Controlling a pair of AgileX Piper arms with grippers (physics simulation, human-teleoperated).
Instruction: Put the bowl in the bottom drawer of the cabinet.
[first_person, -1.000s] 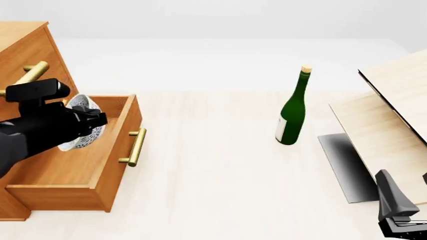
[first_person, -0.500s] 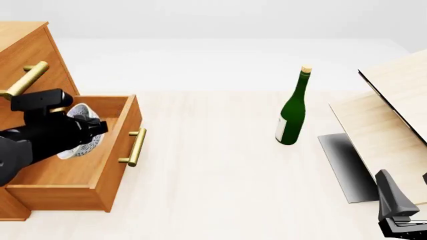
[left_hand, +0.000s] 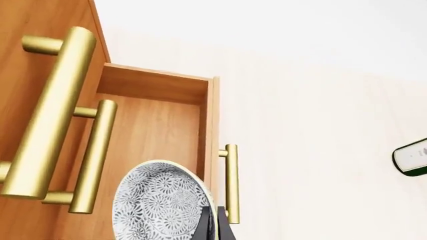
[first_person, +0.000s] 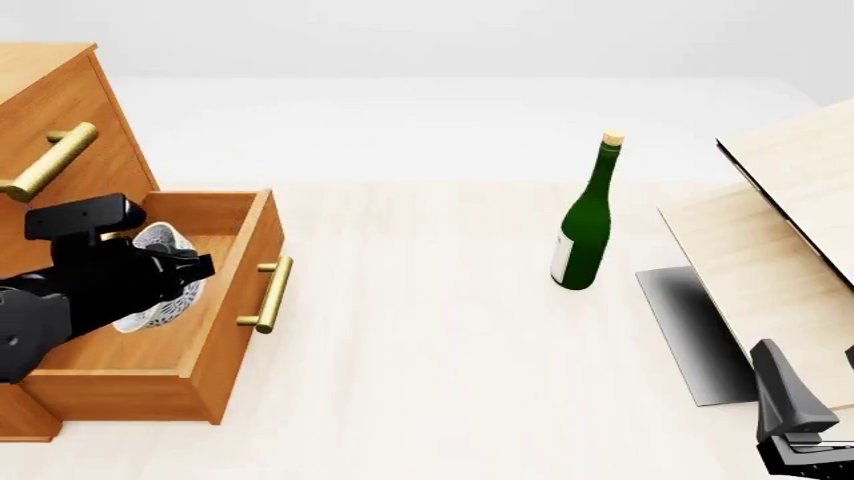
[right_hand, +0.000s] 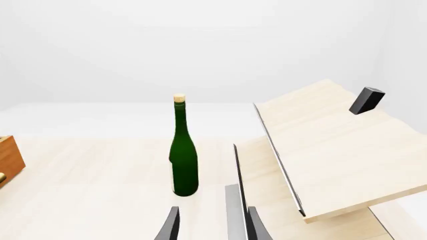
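Observation:
The orange-brown cabinet (first_person: 60, 110) stands at the far left with its bottom drawer (first_person: 147, 345) pulled out. My left gripper (first_person: 183, 268) is shut on the rim of the speckled white bowl (first_person: 158, 295), which is tilted on its side low inside the drawer. In the left wrist view the bowl (left_hand: 160, 205) fills the near part, above the drawer floor (left_hand: 157, 130), with one dark finger (left_hand: 215, 226) on its rim. My right gripper (right_hand: 213, 227) hangs open and holds nothing at the near right of the table (first_person: 798, 428).
A tall green bottle (first_person: 585, 225) stands mid-table, right of the drawer's brass handle (first_person: 271, 293). Pale wooden boards with a dark panel (first_person: 761, 250) lean at the right. Brass handles of the upper drawers (left_hand: 53, 110) jut out above the open drawer.
My left gripper has carried the bowl downward, from above the drawer's rim to low inside it. The right arm has not moved.

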